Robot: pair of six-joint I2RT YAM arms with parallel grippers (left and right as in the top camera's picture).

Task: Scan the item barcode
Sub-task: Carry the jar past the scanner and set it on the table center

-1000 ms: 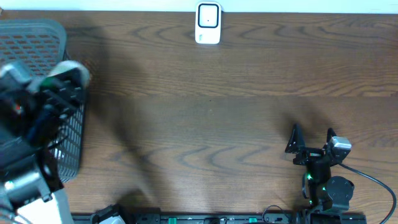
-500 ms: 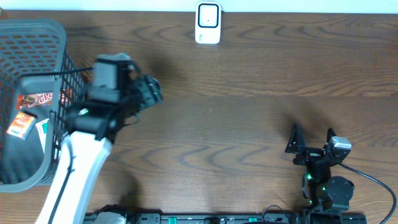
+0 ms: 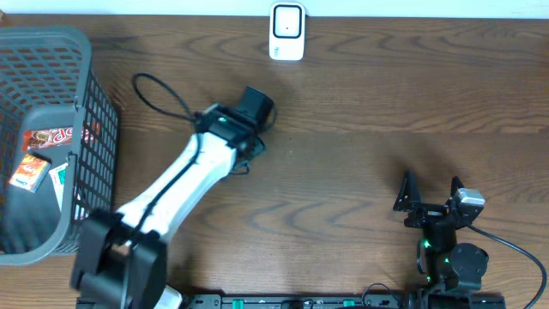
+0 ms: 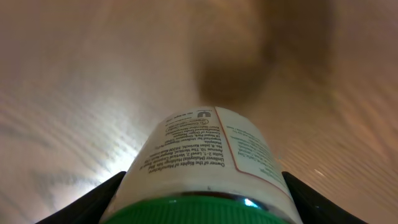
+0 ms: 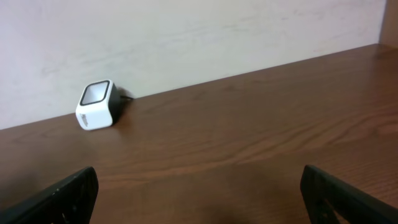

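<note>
Meanwhile, the left gripper point(image 3: 255, 105) hung over the middle of the table point(image 3: 369, 94), clamped on a green-capped bottle point(image 4: 211, 152).
From the left wrist view, the bottle lay between the two fingers point(image 4: 93, 208) above the wood, its cap nearest the camera and its white printed label facing up. The white barcode scanner point(image 3: 287, 33) stood at the far edge, beyond that gripper and apart from it. The right gripper point(image 3: 429, 199) sat by the near right edge, jaws spread wide and empty. A grey mesh basket point(image 3: 51, 43) at the left held packets point(image 3: 51, 137).
</note>
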